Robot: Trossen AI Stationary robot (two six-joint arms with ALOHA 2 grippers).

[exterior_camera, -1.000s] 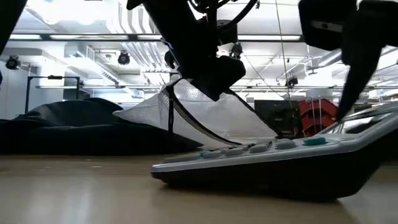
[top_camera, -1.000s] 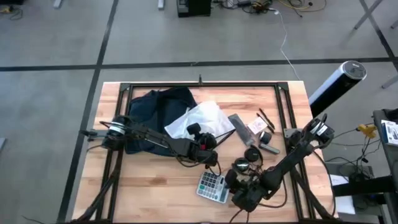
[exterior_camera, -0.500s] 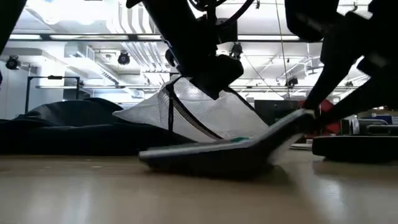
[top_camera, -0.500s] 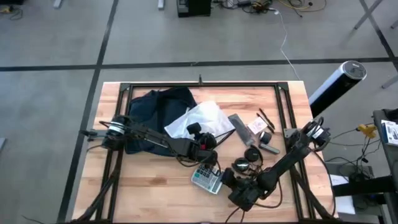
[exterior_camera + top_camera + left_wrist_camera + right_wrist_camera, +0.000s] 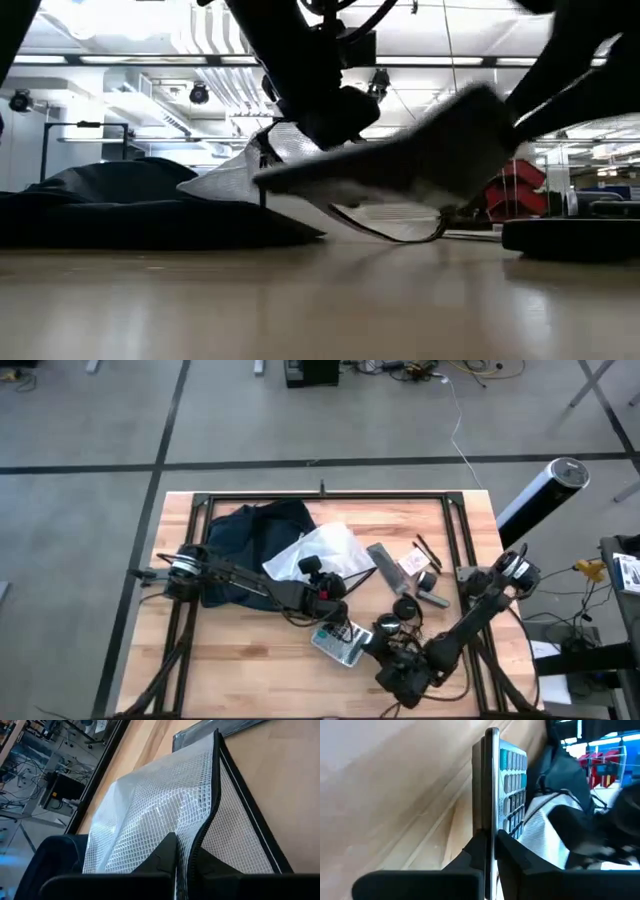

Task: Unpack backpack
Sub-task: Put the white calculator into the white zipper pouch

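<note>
- At ten o'clock of the left pincer (image 5: pixel 322 596) lies the backpack (image 5: pixel 255 540); that pincer pinches the mesh pouch (image 5: pixel 325 550).
- Right pincer (image 5: pixel 372 647) clamps the calculator (image 5: pixel 338 641), lifted off the bench (image 5: pixel 250 660).

High view: overhead, straight down on the whole table (image 5: pixel 250 670). Low view: tabletop height, level, facing the room. Left wrist view: close on the mesh pouch (image 5: pixel 165 810). Right wrist view: close on the calculator (image 5: pixel 507 790). All views share the pouch.
</note>
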